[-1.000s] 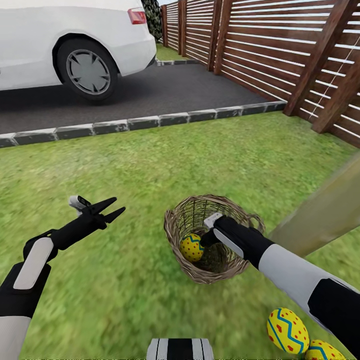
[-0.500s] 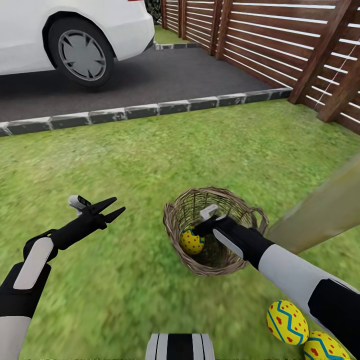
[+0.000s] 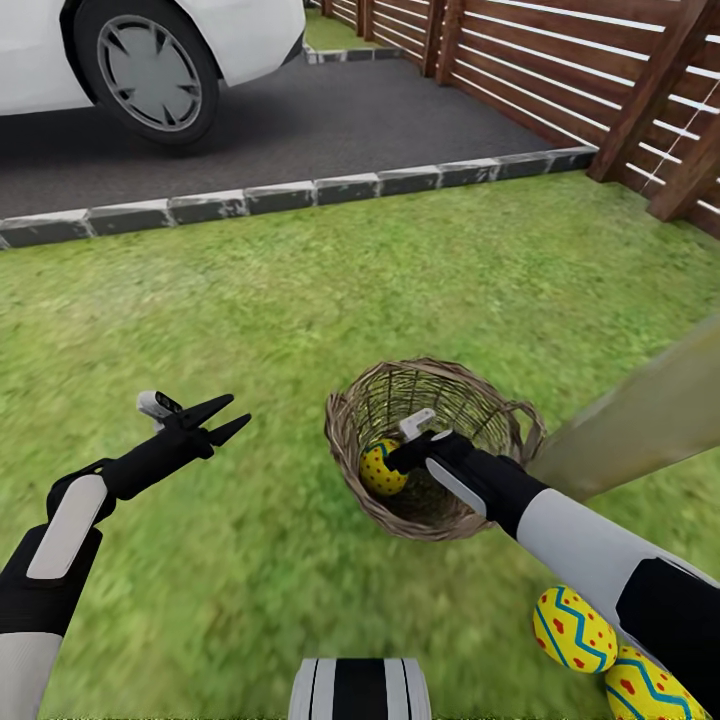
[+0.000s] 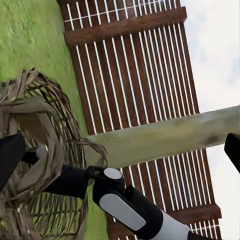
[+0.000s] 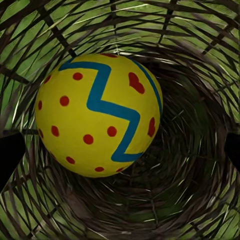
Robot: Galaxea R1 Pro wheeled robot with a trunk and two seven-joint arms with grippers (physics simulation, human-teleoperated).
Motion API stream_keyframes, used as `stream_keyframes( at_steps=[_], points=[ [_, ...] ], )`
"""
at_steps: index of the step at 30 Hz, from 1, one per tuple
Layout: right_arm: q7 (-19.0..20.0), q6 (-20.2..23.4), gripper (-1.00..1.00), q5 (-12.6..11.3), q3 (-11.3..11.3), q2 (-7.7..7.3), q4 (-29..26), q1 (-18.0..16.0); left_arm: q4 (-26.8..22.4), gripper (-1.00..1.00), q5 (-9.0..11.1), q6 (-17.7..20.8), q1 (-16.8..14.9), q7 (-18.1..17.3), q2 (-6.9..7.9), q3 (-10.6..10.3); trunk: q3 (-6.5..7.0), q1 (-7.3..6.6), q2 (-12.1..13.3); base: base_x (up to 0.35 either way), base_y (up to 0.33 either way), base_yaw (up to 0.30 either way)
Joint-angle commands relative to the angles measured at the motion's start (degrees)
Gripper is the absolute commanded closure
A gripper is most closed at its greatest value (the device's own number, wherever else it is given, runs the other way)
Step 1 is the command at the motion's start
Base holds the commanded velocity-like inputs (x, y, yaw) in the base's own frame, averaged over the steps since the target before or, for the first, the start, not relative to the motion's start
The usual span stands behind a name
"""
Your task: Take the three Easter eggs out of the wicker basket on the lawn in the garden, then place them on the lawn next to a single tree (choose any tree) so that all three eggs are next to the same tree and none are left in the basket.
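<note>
The wicker basket [image 3: 343,432] stands on the lawn [image 3: 300,290] just left of the tree [image 3: 650,415]. One Easter egg [image 3: 381,468], yellow with red dots and a blue zigzag, lies inside it. My right gripper [image 3: 397,458] reaches into the basket and is open, its fingertips right beside the egg. In the right wrist view the egg [image 5: 97,115] lies ahead between the spread fingers [image 5: 10,157], ringed by the basket wall [image 5: 200,50]. Two more Easter eggs [image 3: 573,628] [image 3: 645,690] lie on the grass by the trunk's foot. My left gripper [image 3: 228,418] hovers open and empty, left of the basket [image 4: 35,125].
A stone kerb [image 3: 300,192] borders the asphalt driveway [image 3: 330,120], where a white car [image 3: 150,50] is parked. A brown slatted fence [image 3: 600,80] runs along the right side. Open grass lies left of and in front of the basket.
The whole view has tilted down, so the scenery slid up the picture. The right gripper has sunk deeper into the basket, closer to the egg. The left arm holds its pose.
</note>
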Motion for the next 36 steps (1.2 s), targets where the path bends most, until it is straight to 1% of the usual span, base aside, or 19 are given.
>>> stream_keyframes(
  at_steps=[1, 8, 23, 25, 28, 30, 36],
  points=[
    [-0.6, 0.1, -1.0, -0.6, 0.3, -0.07, -0.2, -0.1, 0.0, -1.0, 0.0, 0.2, 0.0, -0.2, 0.0, 0.0, -0.27, 0.01, 0.0, 0.0, 0.0, 0.0],
    [-0.7, -2.4, -1.0, -0.6, 0.3, -0.08, -0.4, -0.1, 0.0, -1.0, 0.0, 0.2, 0.0, -0.2, 0.02, 0.0, -1.82, 0.19, -0.1, 0.0, 0.0, 0.0],
    [-0.9, -2.6, -1.0, -0.4, 0.1, -0.08, -1.2, -0.1, 0.0, -1.0, 0.0, 0.2, 0.0, -0.3, 0.07, 0.0, -5.14, 0.58, -0.3, 0.0, 0.0, 0.0],
    [-0.9, -2.6, -1.0, 0.6, 0.0, -0.08, -1.8, -0.1, 0.0, -1.0, 0.0, 0.2, 0.0, -0.3, 0.05, 0.0, -5.58, 0.63, -0.4, 0.0, 0.0, 0.0],
    [-1.0, -2.6, -1.0, 2.9, -0.2, -0.08, -2.2, -0.1, 0.1, -1.0, 0.0, 0.2, 0.0, -0.3, 0.02, 0.0, -6.25, 0.71, -0.4, 0.0, 0.0, 0.0],
    [-1.0, -2.6, -1.0, 3.7, -0.3, -0.08, -2.3, -0.1, 0.1, -1.0, 0.0, 0.2, 0.0, -0.2, 0.01, 0.0, -6.69, 0.76, -0.4, 0.0, 0.0, 0.0],
    [-1.2, -2.6, -1.0, 4.2, -0.4, -0.2, -2.6, -0.2, 0.1, -1.0, 0.0, 0.2, 0.0, -0.2, 0.0, 0.0, -8.02, 0.91, -0.5, 0.0, 0.0, 0.0]
  ],
)
